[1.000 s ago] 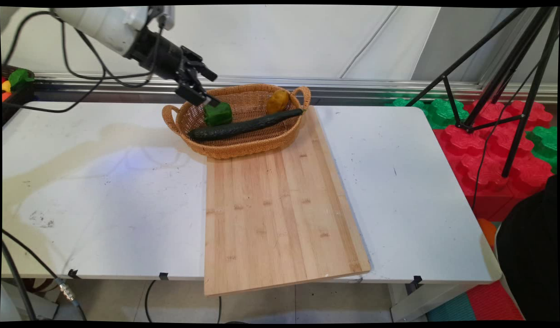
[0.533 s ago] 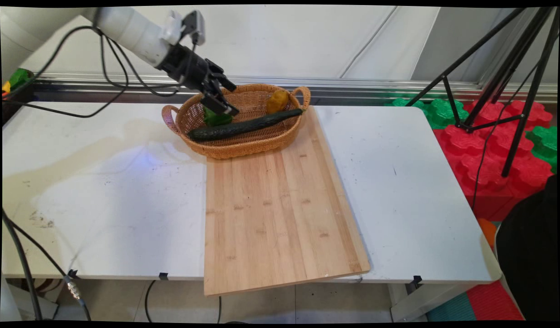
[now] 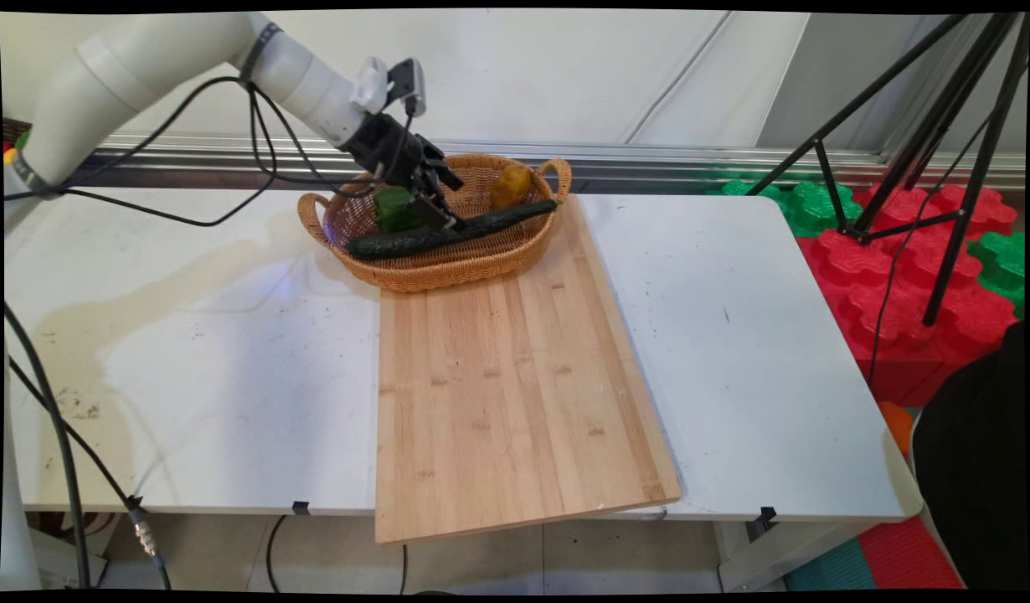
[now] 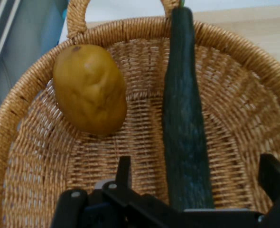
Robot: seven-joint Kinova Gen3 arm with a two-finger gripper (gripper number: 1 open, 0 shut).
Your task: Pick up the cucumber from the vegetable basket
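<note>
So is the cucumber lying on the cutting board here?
No, the cucumber lies inside the basket, with one end resting on the rim; the cutting board is bare.

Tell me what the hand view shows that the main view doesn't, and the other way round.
Only the hand view: the gripper open, its fingers either side of the cucumber, and bare weave between cucumber and potato.

Only the main view: the green pepper in the basket's left end beside the gripper, the wooden board under the basket's near edge, the white table, and the tripod off to the right.

Both: the wicker basket holding cucumber and potato.
</note>
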